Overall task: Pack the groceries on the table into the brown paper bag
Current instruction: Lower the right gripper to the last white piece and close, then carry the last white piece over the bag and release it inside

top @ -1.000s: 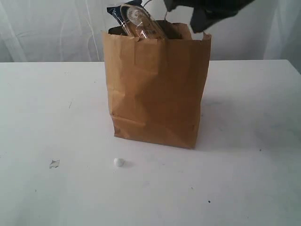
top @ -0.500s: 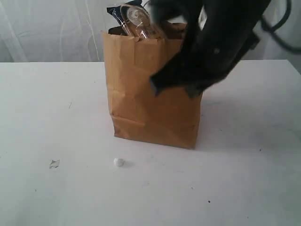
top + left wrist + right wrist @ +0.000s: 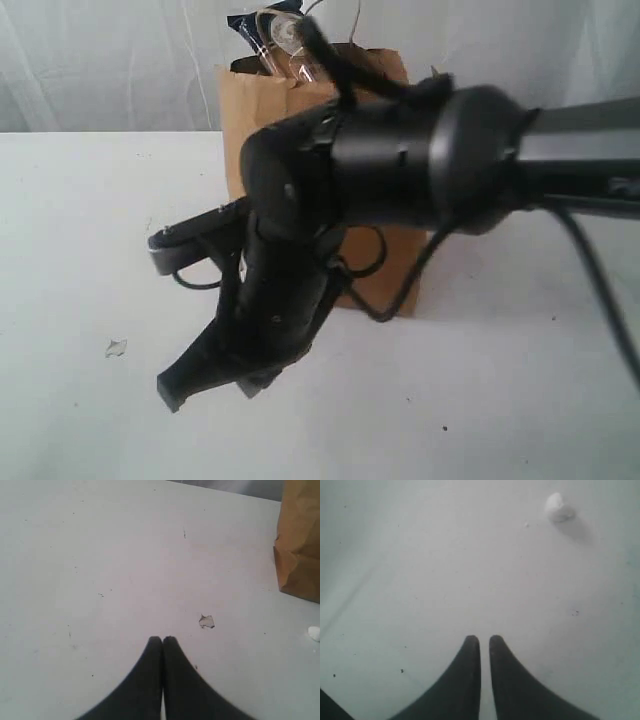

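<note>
Right arm has swung down from above the brown paper bag (image 3: 250,110) and now crosses in front of it. The right claw (image 3: 484,641) hangs low over the worktop (image 3: 70,230), fingers all but together, nothing held. The left claw (image 3: 162,640) is pressed closed, also empty. A clear jar (image 3: 284,34) and a dark packet (image 3: 243,24) poke from the bag mouth. One small white item still loose on the worktop. Judgement: packing not yet complete, arm reaching for the white item.

Behind the table (image 3: 70,220) we see a white curtain (image 3: 100,60) hanging in soft vertical folds across the whole back. We find the light even and diffuse, with only faint grey shadows on its white top.
</note>
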Controlling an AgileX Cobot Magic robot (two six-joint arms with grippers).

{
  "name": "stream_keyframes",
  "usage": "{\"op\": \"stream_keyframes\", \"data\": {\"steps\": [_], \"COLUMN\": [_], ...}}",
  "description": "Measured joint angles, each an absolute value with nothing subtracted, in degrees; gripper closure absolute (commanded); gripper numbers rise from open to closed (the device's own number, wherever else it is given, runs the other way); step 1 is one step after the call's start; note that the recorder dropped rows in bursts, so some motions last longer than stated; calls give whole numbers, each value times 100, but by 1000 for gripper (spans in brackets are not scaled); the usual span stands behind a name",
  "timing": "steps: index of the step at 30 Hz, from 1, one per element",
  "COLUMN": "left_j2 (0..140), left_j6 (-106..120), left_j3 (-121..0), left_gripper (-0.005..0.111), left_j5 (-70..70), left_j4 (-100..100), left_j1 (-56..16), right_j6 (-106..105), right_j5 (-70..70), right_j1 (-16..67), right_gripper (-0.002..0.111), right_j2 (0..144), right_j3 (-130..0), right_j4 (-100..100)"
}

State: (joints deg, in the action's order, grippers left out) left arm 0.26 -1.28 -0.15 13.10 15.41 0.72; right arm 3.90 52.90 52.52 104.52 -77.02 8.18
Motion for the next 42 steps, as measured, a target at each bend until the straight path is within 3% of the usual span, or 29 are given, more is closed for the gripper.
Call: {"op": "stream_keyframes", "data": {"steps": [4,6,16,23,31,35,40,42], "left_j2": [26,26,26,26,26,26,26,26], "left_j6": [-128,-128,-128,-128,-128,-128,-128,-128], "left_j3": [-15,-15,-15,-15,-15,-15,-15,-15], "left_gripper": [107,107,107,107,107,107,107,107], "left_j5": [1310,1310,1310,1310,1310,1310,1310,1310], "left_j4": [1541,1541,1541,1541,1541,1541,1541,1541], "left_j1": [72,72,72,72,72,72,72,72], "right_j6": [142,92,1232,1122,1082,884,845,845], "right_j5": [5516,5557,5416,4686,4712,4957,4995,4995], "right_j1": [5252,5252,4619,4560,4560,4560,4560,4560], "right_gripper": [63,58,58,66,67,77,81,92], "right_j2": [11149,11388,12099,12459,12538,12551,12551,12551], "right_j3": [-8266,-8557,-9360,-9403,-9403,-9403,-9403,-9403], "right_j4": [860,738,424,991,733,685,685,685]}}
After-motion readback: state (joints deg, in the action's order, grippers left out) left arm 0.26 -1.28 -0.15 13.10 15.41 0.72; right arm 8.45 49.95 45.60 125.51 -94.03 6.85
